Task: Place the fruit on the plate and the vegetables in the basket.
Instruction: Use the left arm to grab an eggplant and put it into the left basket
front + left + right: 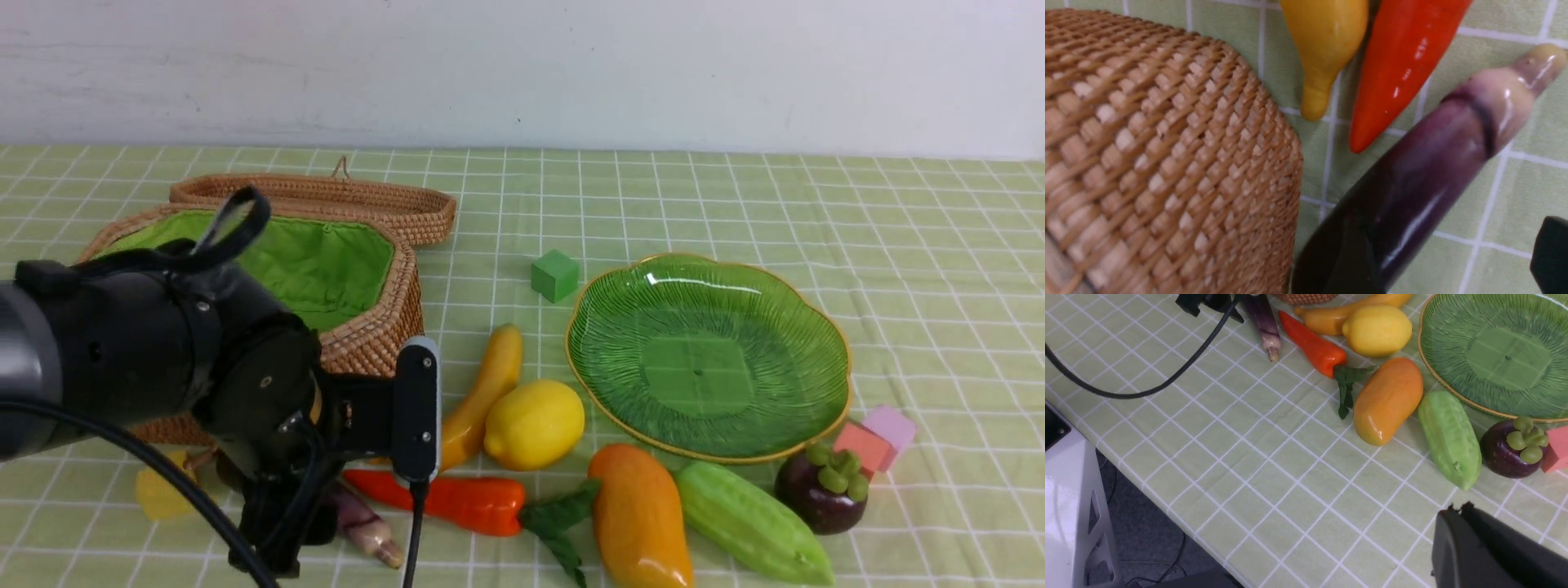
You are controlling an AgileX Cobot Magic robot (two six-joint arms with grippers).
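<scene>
Left claw (277, 531) sits low at lower left of the front frame, at the foot of the large brown woven wicker basket with green cloth lining (384, 327). It is spread. In the wrist view one dark finger (1551, 253) stands apart from the glossy dark purple toy eggplant (1412, 192), with cloth showing between them, so nothing is pinched. The eggplant lies on the desk (939, 245), just beside the basket wall, pale tip toward the bottom edge. Likely step: lining up around the eggplant for a grab, since the basket is the closest drop. The basket lid is flipped back and the lining that shows is bare.

Right claw (1461, 514) is pressed together and holds nothing. It hangs over bare cloth near the fruit row, probably parked clear of the left arm.

Nothing is sorted yet, and the wide green ribbed glass plate with gold rim (816, 327) at centre right is bare. The rest lies across the lower middle of the frame:
- red-orange pepper (465, 498)
- long yellow-orange banana (486, 392)
- round yellow lemon (535, 425)
- orange-yellow mango (637, 514)
- light green bumpy gourd (751, 518)
- dark purple mangosteen (816, 494)
</scene>
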